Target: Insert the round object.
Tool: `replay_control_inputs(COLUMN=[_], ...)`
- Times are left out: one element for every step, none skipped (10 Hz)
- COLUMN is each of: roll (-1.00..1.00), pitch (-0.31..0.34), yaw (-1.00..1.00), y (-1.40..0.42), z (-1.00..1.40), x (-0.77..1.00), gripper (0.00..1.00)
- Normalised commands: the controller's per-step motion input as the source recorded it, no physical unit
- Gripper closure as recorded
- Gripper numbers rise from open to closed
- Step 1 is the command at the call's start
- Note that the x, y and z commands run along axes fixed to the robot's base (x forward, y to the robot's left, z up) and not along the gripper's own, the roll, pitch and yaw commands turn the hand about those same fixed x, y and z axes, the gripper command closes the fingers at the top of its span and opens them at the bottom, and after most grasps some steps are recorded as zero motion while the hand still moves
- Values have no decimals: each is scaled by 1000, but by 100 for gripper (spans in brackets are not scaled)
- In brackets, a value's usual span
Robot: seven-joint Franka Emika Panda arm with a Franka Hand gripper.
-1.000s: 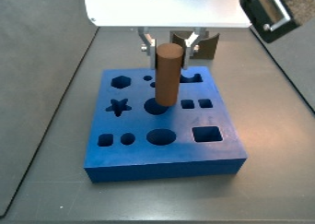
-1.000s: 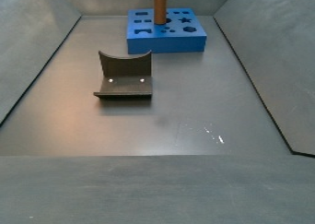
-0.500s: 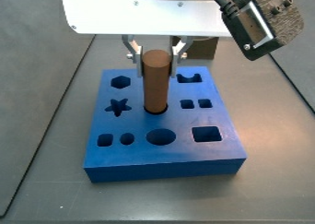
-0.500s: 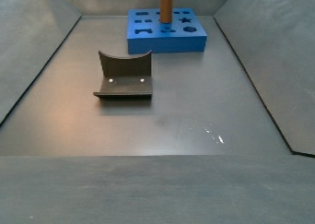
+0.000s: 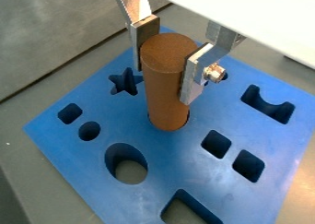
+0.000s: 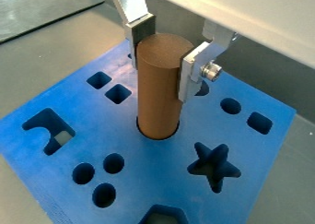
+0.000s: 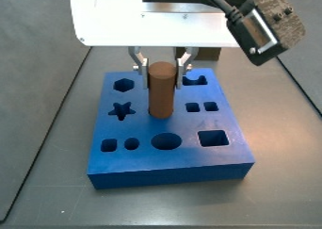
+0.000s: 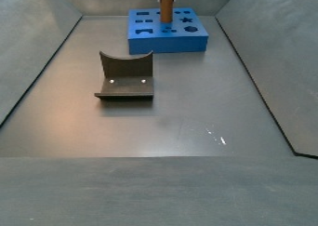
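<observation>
The round object, a plain brown peg, stands upright with its lower end in the round hole in the middle of the blue block. It shows the same way in both wrist views. My gripper hangs straight above the block. Its silver fingers press on both sides of the peg's top, as both wrist views show. In a side view the peg rises from the block at the far end of the floor.
The block has other holes: a star, a hexagon, an oval and a square. A dark grey curved block stands on the grey floor, well apart from the blue block. Sloping walls enclose the floor.
The gripper has moved down with the peg. The peg's top is lower and more of it sits inside the round hole.
</observation>
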Motion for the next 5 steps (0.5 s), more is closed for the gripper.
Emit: replay_control_inputs(roll=[-231, -171, -184, -143, -44], pitch=[0, 0, 17, 0, 0], yaw=[0, 0, -91, -140, 0], y=[126, 106, 114, 43, 0], z=[-526, -494, -529, -354, -51], x=[0, 23, 134, 0, 31], gripper=[100, 100, 100, 100, 100])
